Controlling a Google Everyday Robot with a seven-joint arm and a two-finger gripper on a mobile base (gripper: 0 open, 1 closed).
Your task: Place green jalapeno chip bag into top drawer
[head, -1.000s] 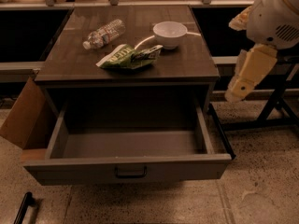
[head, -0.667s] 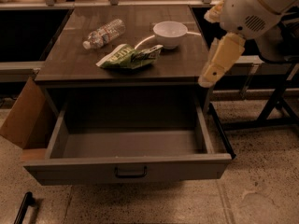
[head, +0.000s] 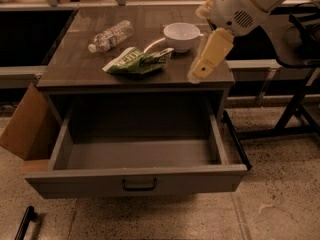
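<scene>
The green jalapeno chip bag [head: 139, 61] lies crumpled on the dark cabinet top [head: 80, 69], its white lettering facing up. The top drawer [head: 135, 182] is pulled fully open below, its grey box bare inside, with a small dark handle at the centre of its front. My gripper [head: 204, 70] hangs from the white arm at the upper right, over the right part of the cabinet top. It is to the right of the bag and apart from it, holding nothing that I can see.
A clear plastic water bottle [head: 111, 35] lies at the back left of the top. A white bowl [head: 182, 36] stands behind the bag. A cardboard flap [head: 22, 126] leans at the drawer's left. Dark metal stand legs [head: 295, 109] are at the right.
My arm and gripper have swung leftward from beside the cabinet's right edge to over the right part of the top. The bag, bottle, bowl and drawer have not moved.
</scene>
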